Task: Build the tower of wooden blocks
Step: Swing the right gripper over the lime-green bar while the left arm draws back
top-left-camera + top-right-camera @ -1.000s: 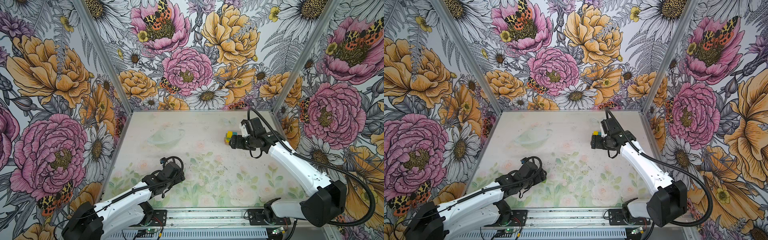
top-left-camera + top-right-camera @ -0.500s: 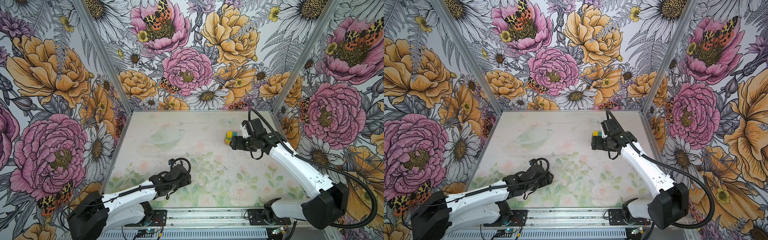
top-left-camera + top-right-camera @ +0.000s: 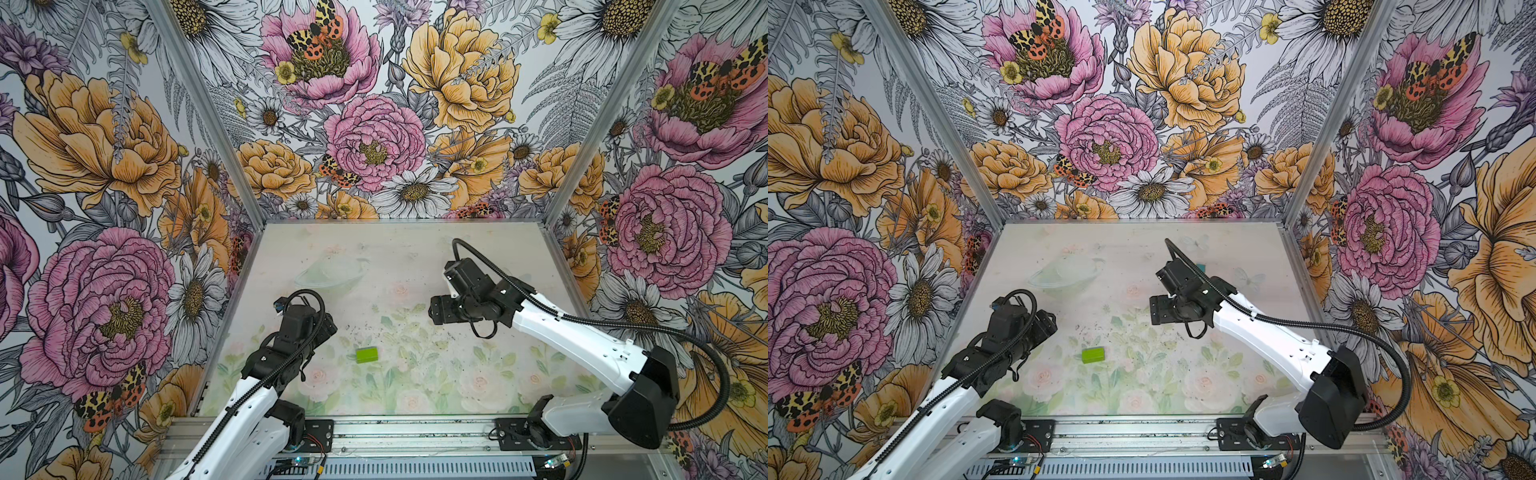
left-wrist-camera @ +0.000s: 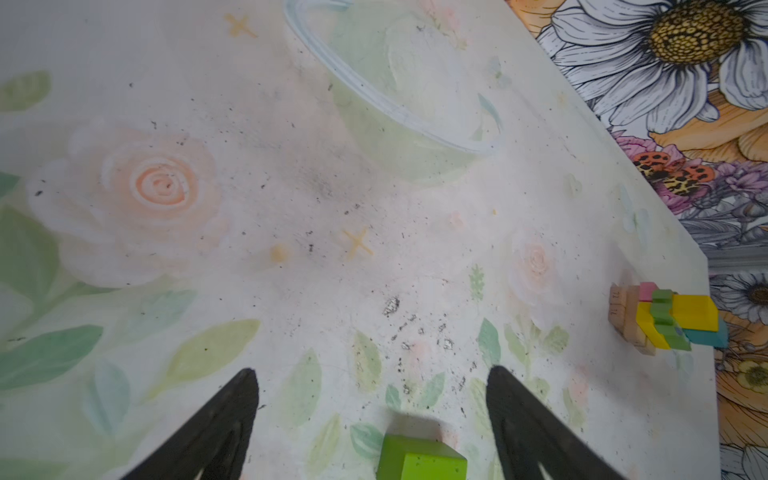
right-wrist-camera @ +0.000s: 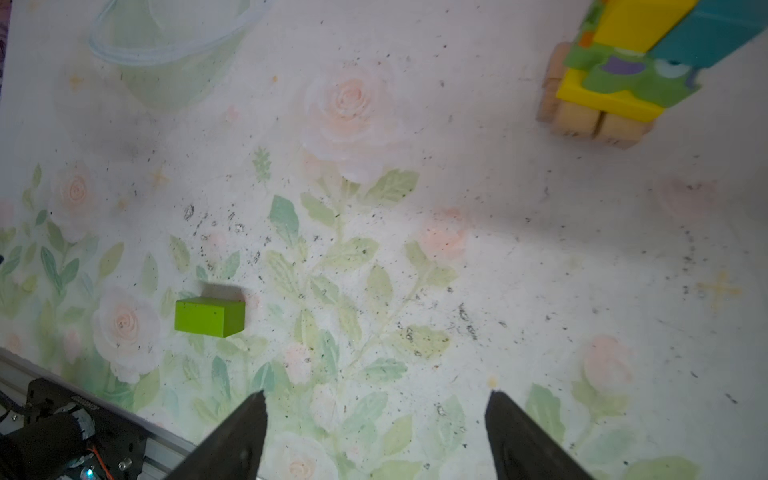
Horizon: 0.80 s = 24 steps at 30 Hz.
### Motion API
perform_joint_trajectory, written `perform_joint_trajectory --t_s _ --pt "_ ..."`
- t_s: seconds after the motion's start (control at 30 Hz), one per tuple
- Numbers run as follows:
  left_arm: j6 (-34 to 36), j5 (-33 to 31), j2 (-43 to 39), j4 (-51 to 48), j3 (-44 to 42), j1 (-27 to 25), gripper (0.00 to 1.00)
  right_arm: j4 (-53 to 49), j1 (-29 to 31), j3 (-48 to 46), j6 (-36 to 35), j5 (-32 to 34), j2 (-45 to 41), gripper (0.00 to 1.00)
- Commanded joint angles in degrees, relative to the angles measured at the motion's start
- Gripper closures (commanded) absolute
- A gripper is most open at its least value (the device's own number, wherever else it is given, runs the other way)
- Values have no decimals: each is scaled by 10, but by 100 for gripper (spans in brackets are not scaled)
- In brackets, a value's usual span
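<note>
Lime-green block (image 3: 367, 354), one, loose; one tower (image 4: 665, 320) well apart.

Left gripper (image 4: 370, 369) and right gripper (image 5: 376, 392) both hover, jaws spread.

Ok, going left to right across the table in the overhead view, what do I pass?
In a top view: left gripper → lime-green block → right gripper.
</note>
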Motion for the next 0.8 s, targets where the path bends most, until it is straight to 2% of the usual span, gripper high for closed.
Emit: perform_joint_trajectory --t_s 0.0,0.13,0.33,0.77 --pt "47 78 32 14 8 33 13 48 73 7 69 22 49 15" --pt "54 91 40 38 -4 71 13 65 148 42 107 42 125 15" --pt "41 117 -3 54 -27 110 13 71 201 96 115 50 197 13" --pt "30 146 -7 85 -48 156 12 102 213 169 105 41 311 15"
